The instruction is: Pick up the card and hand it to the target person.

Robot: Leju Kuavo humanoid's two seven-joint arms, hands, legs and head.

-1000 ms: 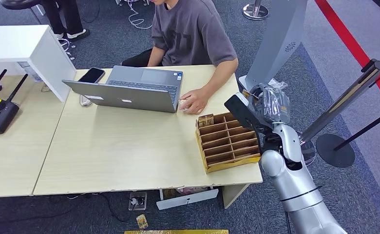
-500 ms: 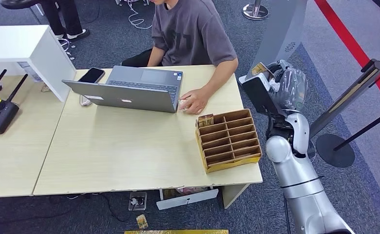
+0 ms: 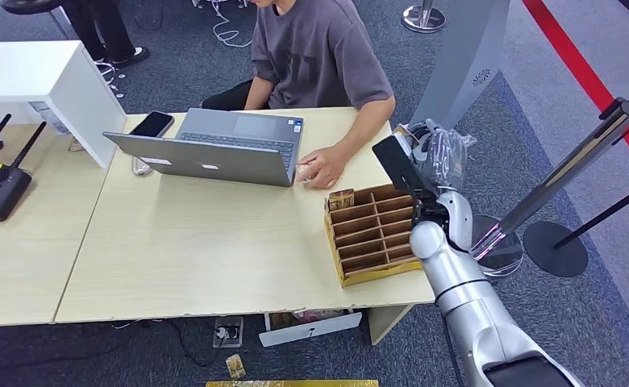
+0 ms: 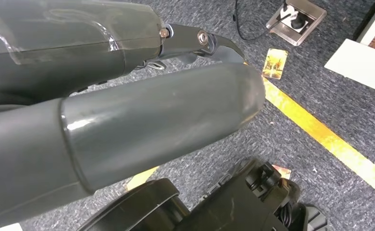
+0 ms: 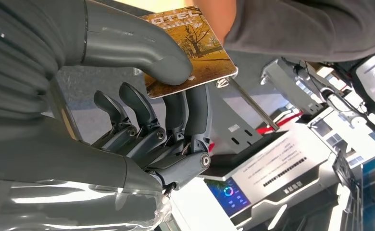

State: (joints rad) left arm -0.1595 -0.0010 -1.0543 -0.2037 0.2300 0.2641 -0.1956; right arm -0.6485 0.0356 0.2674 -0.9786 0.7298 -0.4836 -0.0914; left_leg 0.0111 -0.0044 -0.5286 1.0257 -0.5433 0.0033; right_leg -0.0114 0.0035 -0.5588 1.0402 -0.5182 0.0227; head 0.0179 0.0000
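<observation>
Head view: right hand (image 3: pixel 439 155), pinching the card (image 5: pixel 190 48), has swung back toward the person (image 3: pixel 319 60).

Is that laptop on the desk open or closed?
Open. The laptop has its lid raised, with the keyboard facing the seated person. Its screen faces away, so on or off: cannot tell.

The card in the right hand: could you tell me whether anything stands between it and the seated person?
Nothing visible does. The right hand holds the card beside the table's corner, past the wooden organizer, close to the person's forearm.
</observation>
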